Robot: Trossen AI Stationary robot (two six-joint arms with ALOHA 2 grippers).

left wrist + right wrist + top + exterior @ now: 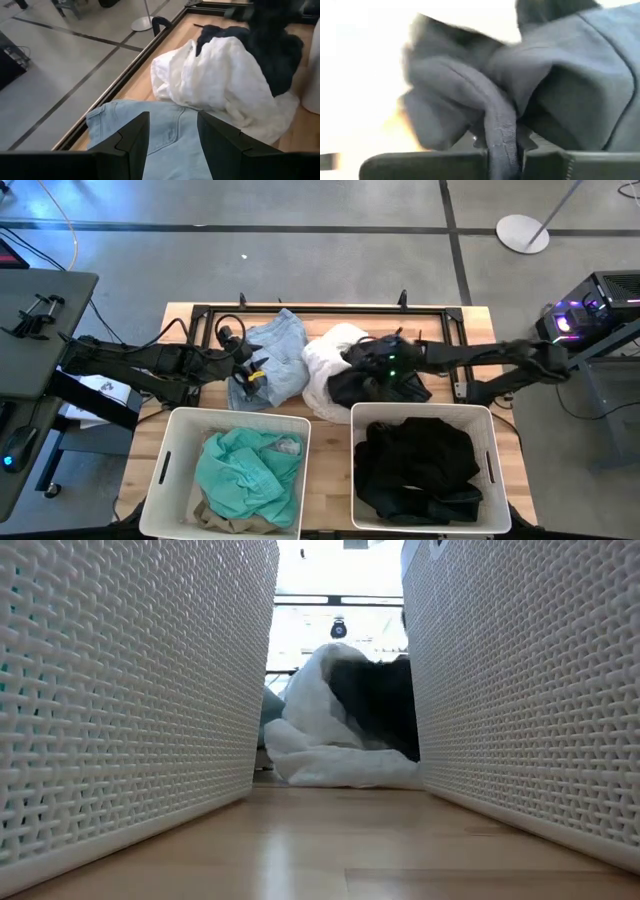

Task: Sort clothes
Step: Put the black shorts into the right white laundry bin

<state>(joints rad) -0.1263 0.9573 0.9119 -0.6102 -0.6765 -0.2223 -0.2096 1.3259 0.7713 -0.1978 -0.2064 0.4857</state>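
From above, your right gripper point(362, 360) sits on the charcoal garment point(385, 385) at the desk's point(325, 480) 12 o'clock; the dark basket point(425, 465) waits at 5. Right wrist: it's pinching a fold. Left gripper point(172, 137) gapes, empty, over jeans point(165, 130). Lift next.

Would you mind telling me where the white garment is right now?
In the high view the white garment lies mid-table behind the baskets, between the pale blue jeans and the dark garment.

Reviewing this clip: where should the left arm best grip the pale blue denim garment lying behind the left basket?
Probably a raised fold near the middle of the pale blue denim garment, coming straight down from above. It lies mostly flat, its right edge against the white garment, so a central pinch avoids catching both. The left gripper hovers over it, jaws open.
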